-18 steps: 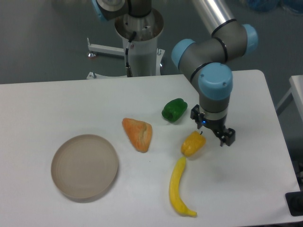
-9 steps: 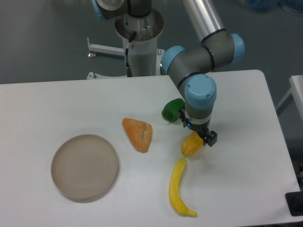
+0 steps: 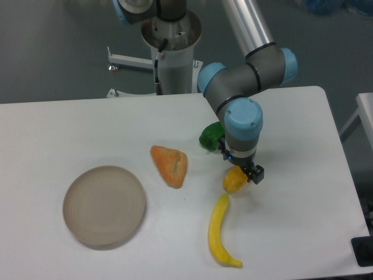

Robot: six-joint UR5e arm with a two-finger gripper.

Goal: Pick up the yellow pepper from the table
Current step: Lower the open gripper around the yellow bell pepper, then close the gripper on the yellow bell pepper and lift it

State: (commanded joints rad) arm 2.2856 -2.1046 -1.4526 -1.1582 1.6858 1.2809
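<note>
One tool (image 3: 240, 167) sits directly over the yellow pepper (image 3: 233, 181) on the white counter (image 3: 70, 128), jaws above it; gripper open and empty. Green pepper (image 3: 210, 135) just behind, banana (image 3: 218, 233) just in front.

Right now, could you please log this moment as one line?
phase: descending to grasp | gripper: over yellow pepper, jaws open | pepper: on table

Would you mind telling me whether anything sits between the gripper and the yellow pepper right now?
Nothing visible does. The gripper is directly over the yellow pepper, covering its upper part. The green pepper lies behind and the banana-shaped piece in front, both off to the side of the approach.
</note>
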